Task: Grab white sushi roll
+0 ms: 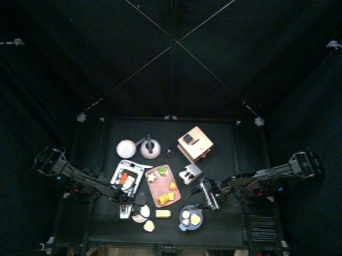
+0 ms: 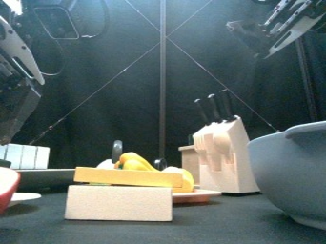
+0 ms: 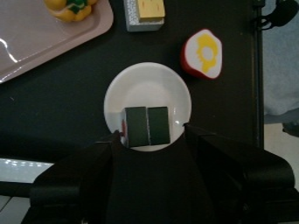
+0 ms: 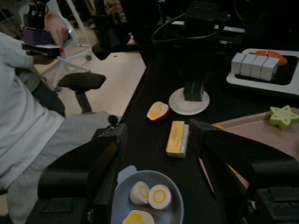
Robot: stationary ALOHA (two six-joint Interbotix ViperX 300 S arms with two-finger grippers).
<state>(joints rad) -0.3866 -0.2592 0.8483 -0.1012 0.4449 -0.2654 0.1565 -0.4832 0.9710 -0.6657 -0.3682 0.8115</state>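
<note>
- Two arms are at your bench (image 1: 227, 140): the left comes in from the left side, the right from the right.
- Your left end effector (image 3: 149, 138) hangs over a small white plate (image 3: 149, 87) with its jaws spread wide, one on each side of the white sushi roll (image 3: 149, 125).
- You can see the white sushi roll lying on that plate, at the edge nearest the wrist camera, dark wrap facing up; whether the jaws touch it you cannot tell.
- Just beyond the plate lies a halved apple (image 3: 205, 52), and farther on a pink tray (image 3: 47, 39) carrying a yellow pepper piece (image 3: 70, 8), with a butter block (image 3: 146, 10) beside it.
- Your right end effector (image 4: 158, 140) is held above the bench, jaws apart and holding nothing.
- Below it you see a blue-grey bowl (image 4: 121, 193) with halved eggs (image 4: 149, 196).
- A person (image 4: 30, 114) sits beyond the bench in the right wrist view.
- From the front, a knife block (image 2: 219, 157) stands right of centre.
</note>
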